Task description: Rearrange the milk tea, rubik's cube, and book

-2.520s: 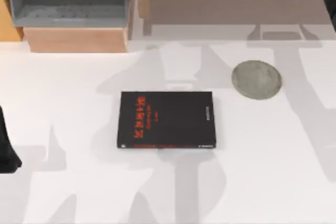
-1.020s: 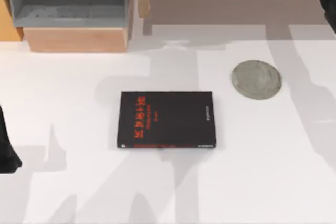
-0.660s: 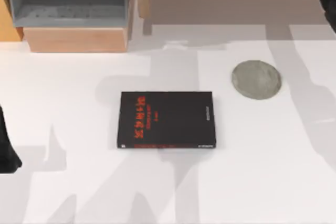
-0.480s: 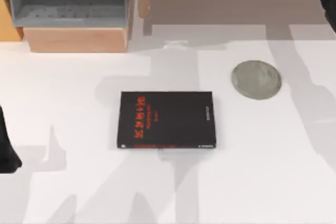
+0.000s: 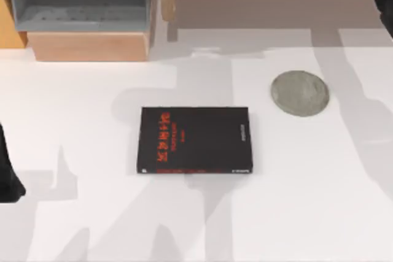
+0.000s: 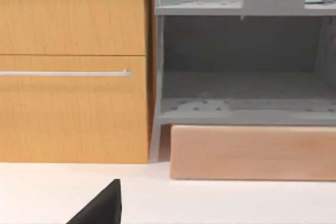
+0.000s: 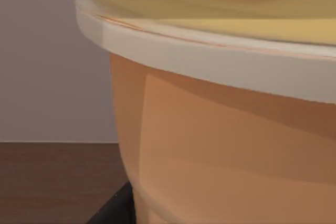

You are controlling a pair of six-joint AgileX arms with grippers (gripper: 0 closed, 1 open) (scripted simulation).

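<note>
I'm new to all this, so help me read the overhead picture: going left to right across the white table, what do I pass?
Left arm → black book → grey round disc.

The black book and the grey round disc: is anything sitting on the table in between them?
No. In the top view the stretch between the black book and the grey disc is bare white table, with only shadows across it.
</note>
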